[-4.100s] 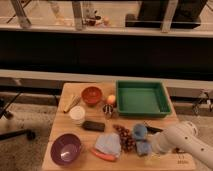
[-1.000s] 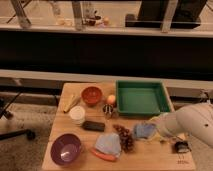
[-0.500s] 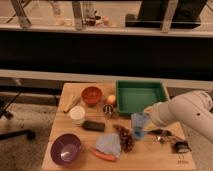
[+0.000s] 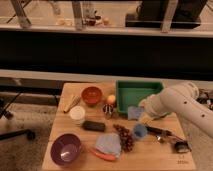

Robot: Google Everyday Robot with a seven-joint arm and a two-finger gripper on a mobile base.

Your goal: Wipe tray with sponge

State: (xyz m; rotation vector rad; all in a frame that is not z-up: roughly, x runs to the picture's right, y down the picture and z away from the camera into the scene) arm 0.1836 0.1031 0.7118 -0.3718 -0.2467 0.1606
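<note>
Sponge (image 4: 133, 113): light blue, pinched at the tip of the gripper (image 4: 142, 108), sitting at the front left corner of the tray (image 4: 150, 86), just at its near rim. Whether it touches the rim cannot be told. Gripper closed on the sponge; the fingers are mostly hidden behind it and the white arm (image 4: 182, 106), which comes in from the right.

Tray: green, rectangular, at the back right of the wooden table (image 4: 60, 122), inside bare.

Left of the tray: small orange fruit (image 4: 111, 99), then red bowl (image 4: 91, 95), then a pale elongated item (image 4: 72, 103) lying on a slant. In front of the fruit a small can (image 4: 107, 110). White cup (image 4: 77, 114) stands near a dark block (image 4: 93, 125). Front left: purple bowl (image 4: 65, 148). Beside it a blue cloth (image 4: 108, 143) with a carrot (image 4: 103, 155) along its front edge. Dark grapes (image 4: 124, 136) between the cloth and a blue cup (image 4: 140, 131). Black tool (image 4: 160, 133) lies right of the cup, under the arm.

Writing: small dark mark (image 4: 182, 161) at the table's front right corner, not readable. No brand legible on the can.
</note>
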